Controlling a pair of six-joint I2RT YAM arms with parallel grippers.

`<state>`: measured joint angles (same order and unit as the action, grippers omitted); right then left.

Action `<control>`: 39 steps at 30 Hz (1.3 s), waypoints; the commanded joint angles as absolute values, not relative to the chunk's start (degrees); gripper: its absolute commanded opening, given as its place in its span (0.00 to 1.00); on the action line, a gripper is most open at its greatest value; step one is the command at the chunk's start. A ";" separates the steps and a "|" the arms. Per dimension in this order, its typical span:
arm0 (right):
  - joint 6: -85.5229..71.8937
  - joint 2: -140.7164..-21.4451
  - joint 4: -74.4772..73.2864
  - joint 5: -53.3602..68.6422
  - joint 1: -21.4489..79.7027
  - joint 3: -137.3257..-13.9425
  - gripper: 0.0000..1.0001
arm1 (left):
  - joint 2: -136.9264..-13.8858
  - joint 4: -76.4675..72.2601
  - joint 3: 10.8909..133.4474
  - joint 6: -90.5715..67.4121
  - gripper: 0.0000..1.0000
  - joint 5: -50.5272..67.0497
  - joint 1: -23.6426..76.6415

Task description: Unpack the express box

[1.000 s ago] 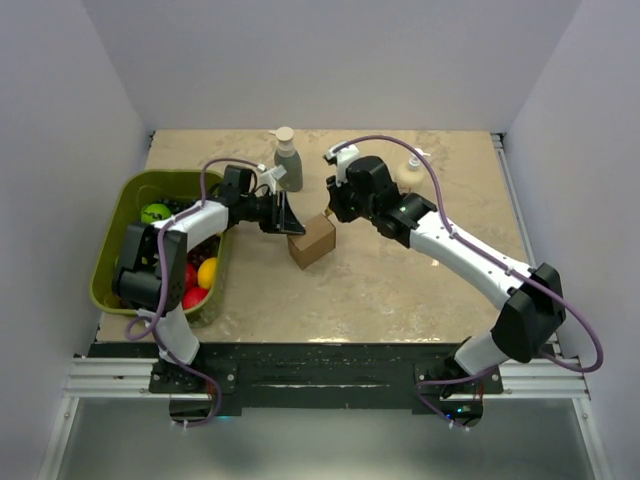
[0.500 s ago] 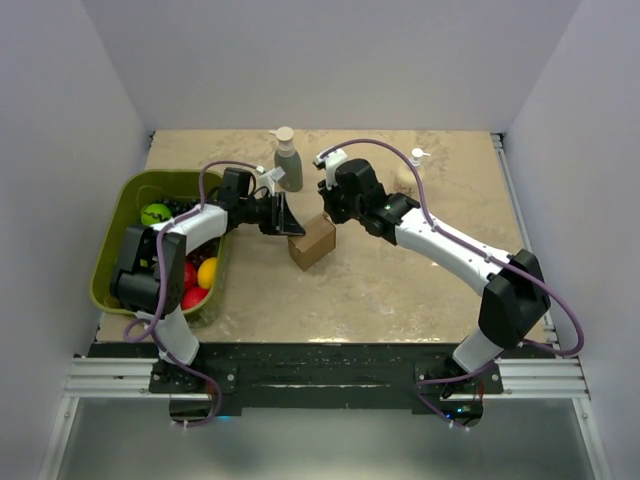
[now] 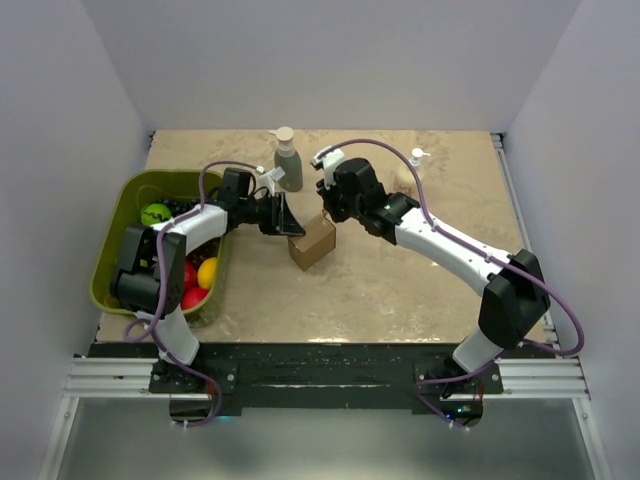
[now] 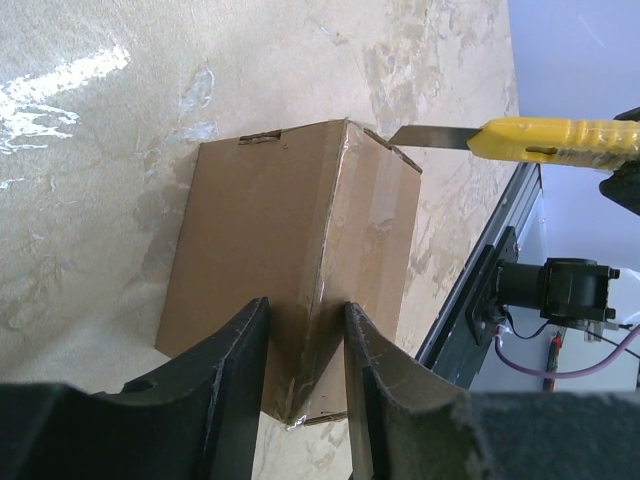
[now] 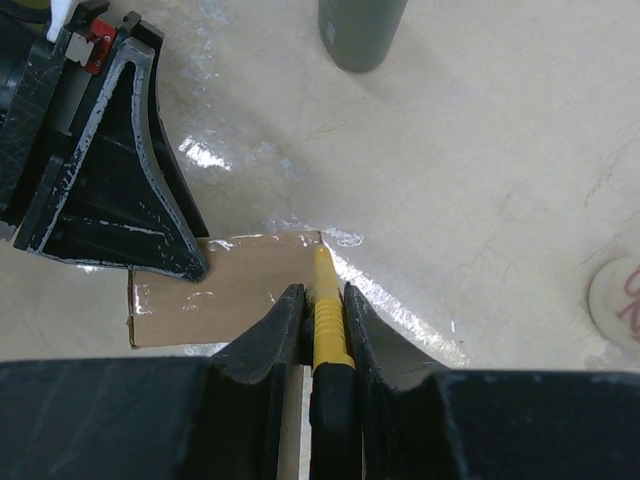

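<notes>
Scene: My two arms meet over the express box (image 3: 312, 240), a small brown carton standing mid-desk, turned corner-on to both of them.
Express box: It sits on the marbled desk (image 3: 400, 290), flaps down and taped along the seam, just right of the green bin (image 3: 113, 245) and in front of the grey pump bottle (image 3: 287, 162).
Left hand: My left hand (image 4: 303, 308) reaches in from the bin side and grasps the box by its long top edge at the back. One finger (image 4: 235, 370) lies along each face and the edge runs in the gap between them.
Right hand: My right hand (image 5: 320, 300) is clenched on a yellow utility knife (image 5: 326, 325), handle pinched between both fingers and blade out.
Knife: In my left wrist view the steel tip meets the carton's far top corner. From my right wrist the yellow nose rests at that same corner of the top face.
Bin: A green ball (image 3: 156, 213), a yellow one (image 3: 207, 272) and a red one (image 3: 193, 297) lie inside it.
Background: A pale bottle (image 3: 410, 170) stands behind my right arm, well apart from the box.
</notes>
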<state>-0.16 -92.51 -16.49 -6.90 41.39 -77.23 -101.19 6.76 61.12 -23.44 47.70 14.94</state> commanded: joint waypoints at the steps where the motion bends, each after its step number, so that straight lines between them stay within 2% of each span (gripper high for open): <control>1: 5.79 -92.11 -12.40 -7.64 42.19 -79.89 0.00 | -102.74 10.81 59.24 -22.68 0.38 45.97 15.12; 39: 7.47 -93.87 -13.36 -5.36 42.36 -77.52 0.00 | -102.66 10.20 58.62 -23.03 0.38 45.88 15.12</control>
<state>6.63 -94.17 -14.83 -6.24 42.02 -77.23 -101.19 6.26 60.84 -23.46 47.86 14.90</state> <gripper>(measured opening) 0.203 0.382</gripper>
